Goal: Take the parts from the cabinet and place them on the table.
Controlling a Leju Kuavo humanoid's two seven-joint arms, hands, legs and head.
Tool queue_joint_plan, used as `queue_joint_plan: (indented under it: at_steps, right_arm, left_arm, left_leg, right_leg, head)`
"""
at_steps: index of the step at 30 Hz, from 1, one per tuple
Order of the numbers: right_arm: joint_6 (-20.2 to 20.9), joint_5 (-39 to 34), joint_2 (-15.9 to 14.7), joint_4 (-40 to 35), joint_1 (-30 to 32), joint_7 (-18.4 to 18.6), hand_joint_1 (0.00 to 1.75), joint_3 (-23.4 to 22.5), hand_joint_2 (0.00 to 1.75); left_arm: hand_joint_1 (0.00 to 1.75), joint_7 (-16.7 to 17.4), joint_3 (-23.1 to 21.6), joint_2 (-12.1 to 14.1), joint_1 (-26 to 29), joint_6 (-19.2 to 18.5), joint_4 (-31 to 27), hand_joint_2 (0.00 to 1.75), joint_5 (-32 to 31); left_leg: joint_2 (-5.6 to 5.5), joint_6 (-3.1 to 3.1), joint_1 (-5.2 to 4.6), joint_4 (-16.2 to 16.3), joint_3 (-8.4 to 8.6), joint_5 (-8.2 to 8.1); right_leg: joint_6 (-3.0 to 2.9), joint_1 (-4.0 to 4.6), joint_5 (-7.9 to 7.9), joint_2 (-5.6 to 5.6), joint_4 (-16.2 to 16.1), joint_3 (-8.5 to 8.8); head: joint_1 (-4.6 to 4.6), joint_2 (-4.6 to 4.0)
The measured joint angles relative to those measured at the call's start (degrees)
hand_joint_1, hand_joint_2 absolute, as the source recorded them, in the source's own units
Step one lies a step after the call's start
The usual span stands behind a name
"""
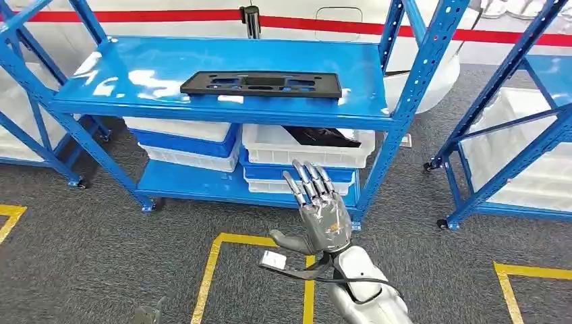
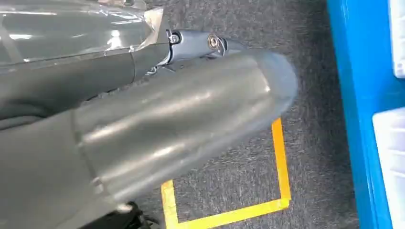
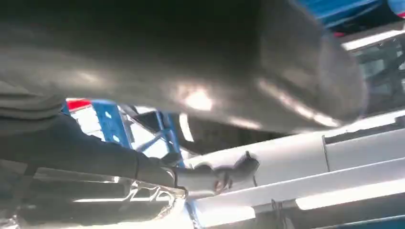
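Observation:
A flat black plastic part [image 1: 262, 84] with cut-outs lies on the upper blue shelf [image 1: 135, 74] of the cabinet. Another dark part [image 1: 322, 137] sits in a white bin [image 1: 270, 145] just under that shelf. My right hand [image 1: 320, 202] is raised in front of the cabinet's lower shelves, below the black part, with its fingers straight and apart and nothing in it. In the right wrist view the thick thumb [image 3: 191, 57] is large and blurred. My left hand [image 2: 157, 124] hangs low over the carpet beside the cabinet's blue base, holding nothing; a grey bit of the left hand [image 1: 148, 314] shows at the bottom edge.
Blue and white bins [image 1: 185, 142] are stacked on the lower shelf. A second blue rack [image 1: 512, 135] with white bins stands to the right. Yellow tape lines [image 1: 222, 243] mark the grey carpet in front. The rack's slanted blue posts [image 1: 411, 88] frame the shelf opening.

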Motion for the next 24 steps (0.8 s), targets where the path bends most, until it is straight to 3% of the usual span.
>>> queue_joint_plan:
  at_steps: [1, 2, 3, 4, 5, 7, 8, 9, 10, 11, 13, 14, 16, 18, 19, 20, 22, 23, 24]
  right_arm:
    - [0.0, -0.1, 0.0, 0.1, 0.1, 0.0, 0.00, 0.0, 0.00]
    - [0.0, -0.1, 0.0, 0.2, 0.0, 0.0, 0.00, 0.1, 0.00]
    - [0.0, -0.2, 0.0, 0.2, -0.2, 0.0, 0.00, 0.1, 0.00]
    - [0.0, -0.2, 0.1, 0.3, -0.3, 0.0, 0.00, 0.2, 0.00]
    - [-0.1, -0.3, 0.1, 0.3, -0.4, 0.0, 0.00, 0.2, 0.00]
    - [-0.1, -0.5, 0.2, 0.5, -0.7, 0.0, 0.00, 0.4, 0.00]
    - [-0.1, -0.6, 0.2, 0.6, -0.7, 0.0, 0.00, 0.5, 0.00]
    - [-0.2, -0.7, 0.2, 0.8, -0.7, 0.0, 0.00, 0.5, 0.00]
    - [-0.2, -0.7, 0.2, 1.0, -0.7, 0.0, 0.00, 0.6, 0.00]
    - [-0.2, -0.7, 0.2, 1.0, -0.7, 0.0, 0.00, 0.8, 0.00]
    - [-0.3, -0.8, 0.4, 1.2, -1.0, -0.1, 0.00, 0.9, 0.00]
    - [-0.3, -0.9, 0.5, 1.4, -1.0, -0.1, 0.00, 0.9, 0.00]
    - [-0.4, -1.2, 0.5, 1.6, -1.0, -0.1, 0.00, 1.0, 0.00]
    - [-0.5, -1.3, 0.5, 1.7, -1.2, -0.1, 0.00, 1.0, 0.00]
    - [-0.5, -1.3, 0.5, 1.7, -1.3, -0.1, 0.00, 1.0, 0.00]
    - [-0.5, -1.3, 0.5, 1.8, -1.5, -0.1, 0.00, 1.0, 0.00]
    - [-0.7, -1.4, 0.4, 1.9, -1.7, -0.1, 0.00, 1.1, 0.00]
    - [-0.7, -1.4, 0.3, 2.1, -1.5, -0.1, 0.00, 1.1, 0.00]
    - [-0.7, -1.4, 0.1, 2.3, -1.3, -0.1, 0.00, 1.1, 0.00]
  left_arm:
    - [0.00, 0.0, 0.0, -0.1, 0.0, 0.1, 0.0, 0.00, 0.0]
    - [0.00, 0.0, 0.0, -0.1, 0.0, 0.1, 0.1, 0.00, 0.0]
    - [0.00, 0.0, 0.0, -0.1, -0.1, 0.2, 0.1, 0.00, 0.0]
    - [0.00, 0.0, 0.0, -0.2, -0.2, 0.2, 0.1, 0.00, 0.0]
    - [0.00, 0.0, 0.0, -0.2, -0.3, 0.3, 0.1, 0.00, 0.0]
    - [0.00, 0.0, 0.0, -0.2, -0.4, 0.7, 0.2, 0.00, 0.0]
    - [0.00, 0.0, 0.1, -0.2, -0.4, 0.7, 0.4, 0.00, 0.0]
    - [0.00, 0.0, 0.1, -0.2, -0.3, 0.8, 0.5, 0.00, 0.0]
    - [0.00, 0.0, 0.1, -0.2, -0.3, 0.8, 0.5, 0.00, 0.0]
    - [0.00, 0.0, 0.1, -0.2, -0.3, 0.8, 0.6, 0.00, 0.0]
    - [0.00, 0.0, 0.1, -0.1, -0.3, 0.8, 0.6, 0.00, 0.0]
    - [0.00, 0.0, 0.1, 0.2, -0.5, 0.8, 0.6, 0.00, 0.0]
    - [0.00, 0.0, 0.1, 0.3, -0.6, 0.8, 0.6, 0.00, 0.0]
    - [0.00, 0.0, 0.1, 0.3, -0.6, 0.8, 0.6, 0.00, 0.1]
    - [0.00, 0.0, 0.1, 0.2, -0.5, 0.7, 0.5, 0.00, 0.1]
    - [0.00, 0.0, 0.1, 0.1, -0.6, 0.7, 0.5, 0.00, 0.1]
    - [0.00, 0.0, 0.1, 0.0, -0.8, 0.7, 0.6, 0.00, 0.1]
    - [0.00, 0.0, 0.1, -0.1, -0.8, 0.7, 0.6, 0.00, 0.1]
    - [0.00, 0.0, 0.1, -0.2, -0.8, 0.7, 0.6, 0.00, 0.1]
  left_leg:
    - [0.11, -0.25, 0.45, 0.1, 0.14, -0.21]
    - [0.16, -0.30, 0.48, -0.3, 0.24, -0.03]
    - [0.18, -0.75, 1.11, 0.1, 0.20, -0.61]
    - [0.54, -0.74, 1.17, 1.1, -0.04, -1.02]
    - [0.72, -0.56, 1.04, 4.0, -1.47, -2.32]
    - [0.70, -0.22, 0.72, 13.4, -6.81, -5.79]
    - [0.69, 0.14, 0.56, 17.6, -9.60, -6.72]
    - [0.68, 0.60, 0.27, 19.5, -11.38, -6.35]
    - [0.63, 1.28, -0.16, 18.5, -11.80, -4.59]
    - [0.52, 2.08, -0.75, 14.9, -10.84, -1.57]
    - [0.32, 3.92, -2.28, 4.8, -7.16, 4.57]
    - [0.47, 4.47, -2.63, 3.6, -6.42, 3.67]
    - [0.41, 4.94, -3.16, 2.4, -5.99, 3.49]
    - [0.36, 5.15, -3.20, 1.1, -5.26, 3.57]
    - [0.61, 4.81, -2.19, -0.8, -3.81, 4.18]
    - [0.54, 4.79, -2.49, -1.7, -2.91, 4.18]
    - [0.58, 4.68, -2.33, -1.7, -2.36, 3.85]
    - [0.56, 4.74, -2.34, -1.7, -2.16, 3.56]
    - [0.48, 4.62, -2.30, -1.7, -2.03, 3.35]
  right_leg:
    - [-0.54, -0.02, -0.18, 0.06, 0.0, -0.14]
    - [-0.93, 0.54, -0.41, 0.09, 0.3, -0.12]
    - [-1.46, 0.49, -0.54, 0.16, 0.3, 0.13]
    - [-1.84, 0.60, -0.75, 0.15, 0.2, 0.45]
    - [-2.09, 0.88, -0.92, 0.11, 0.2, 0.82]
    - [-2.76, 1.45, -1.38, 0.03, 0.2, 1.25]
    - [-3.05, 1.87, -1.58, 0.03, 0.2, 1.48]
    - [-3.39, 2.18, -1.80, 0.06, 0.2, 1.72]
    - [-3.68, 2.46, -2.02, 0.12, 0.2, 2.06]
    - [-4.00, 2.66, -2.26, 0.20, 0.1, 2.47]
    - [-4.29, 2.75, -2.72, 0.39, 0.0, 3.07]
    - [-4.24, 2.78, -2.77, 0.45, -0.2, 3.12]
    - [-3.82, 2.64, -2.94, 0.49, -0.4, 2.87]
    - [-3.48, 2.95, -2.96, 0.40, -1.5, 3.56]
    - [-3.43, 3.56, -3.36, 0.02, -1.4, 3.63]
    - [-3.37, 3.33, -3.84, -0.22, 0.1, 3.22]
    - [-3.63, 3.18, -6.41, -0.22, 7.8, -0.99]
    - [-3.53, 3.04, -7.76, -0.23, 12.6, -4.05]
    - [-3.19, 2.90, -8.00, -0.23, 15.0, -5.96]
  head:
    - [-0.35, 0.00]
    - [-0.28, 0.00]
    - [-0.35, 0.00]
    - [-0.37, 0.00]
    - [-0.41, 0.00]
    - [-0.57, 0.00]
    - [-0.63, 0.00]
    - [-0.59, 0.00]
    - [-0.63, 0.00]
    - [-0.59, 0.00]
    - [-0.59, 0.00]
    - [-0.50, 0.00]
    - [-0.70, 0.00]
    - [-0.78, 0.00]
    - [-0.55, 0.00]
    - [-0.65, 0.00]
    - [-0.52, 0.00]
    - [-0.48, 0.00]
    - [-0.54, 0.00]
